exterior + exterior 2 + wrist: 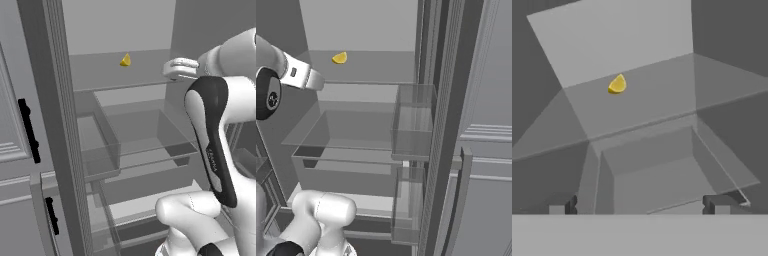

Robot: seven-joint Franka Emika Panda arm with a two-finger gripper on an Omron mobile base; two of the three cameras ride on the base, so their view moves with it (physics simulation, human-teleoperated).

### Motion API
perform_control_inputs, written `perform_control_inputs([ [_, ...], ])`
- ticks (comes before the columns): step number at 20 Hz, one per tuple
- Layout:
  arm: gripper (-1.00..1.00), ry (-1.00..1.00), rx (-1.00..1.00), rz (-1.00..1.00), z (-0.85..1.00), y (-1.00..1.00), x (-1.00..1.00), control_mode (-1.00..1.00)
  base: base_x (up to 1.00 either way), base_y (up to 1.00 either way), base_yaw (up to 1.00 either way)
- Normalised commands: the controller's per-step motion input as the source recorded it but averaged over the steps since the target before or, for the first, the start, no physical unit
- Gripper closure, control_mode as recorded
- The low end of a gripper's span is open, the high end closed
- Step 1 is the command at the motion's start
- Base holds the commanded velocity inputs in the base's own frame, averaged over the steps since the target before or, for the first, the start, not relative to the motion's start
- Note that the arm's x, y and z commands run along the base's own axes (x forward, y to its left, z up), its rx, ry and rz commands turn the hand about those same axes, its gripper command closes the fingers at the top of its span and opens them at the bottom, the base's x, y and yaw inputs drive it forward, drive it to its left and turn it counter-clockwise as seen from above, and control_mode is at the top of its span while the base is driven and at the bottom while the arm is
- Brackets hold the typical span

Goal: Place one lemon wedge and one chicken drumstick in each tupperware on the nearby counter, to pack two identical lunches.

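One deep yellow, pointed lemon wedge lies on the upper glass shelf of an open fridge, toward the back. My gripper is open, its two dark fingertips spread wide with nothing between them. It hovers in front of the shelf, short of the wedge and apart from it. In the left base view the white hand reaches in from the right at shelf height. The drumsticks, the tupperwares, the other wedge and the counter are out of view.
Below the shelf sits a clear drawer. Clear door bins stand at the fridge's side. A grey cabinet front with a black bar handle is on the left. The fridge's grey walls close in on both sides.
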Motion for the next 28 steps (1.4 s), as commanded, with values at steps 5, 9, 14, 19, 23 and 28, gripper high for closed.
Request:
perform_control_inputs([
  [5, -1.0, 0.03, 0.0, -0.04, -0.12, 0.1, 0.71, -1.0, 0.0, 0.0, 0.0],
  [9, -1.0, 0.15, -0.04, 0.0, -0.23, 0.31, 0.97, -1.0, 0.0, 0.0, 0.0],
  [14, -1.0, 0.1, 0.0, 0.0, -0.02, 0.21, 0.87, -1.0, 0.0, 0.0, 0.0],
  [19, -1.0, 0.0, 0.0, 0.0, 0.0, 0.05, 0.78, -1.0, 0.0, 0.0, 0.0],
  [23, -1.0, 0.02, 0.0, -0.01, 0.0, 0.02, 0.78, -1.0, 0.0, 0.0, 0.0],
  [28, -1.0, 0.06, -0.01, -0.02, -0.01, 0.17, 0.74, -1.0, 0.0, 0.0, 0.0],
])
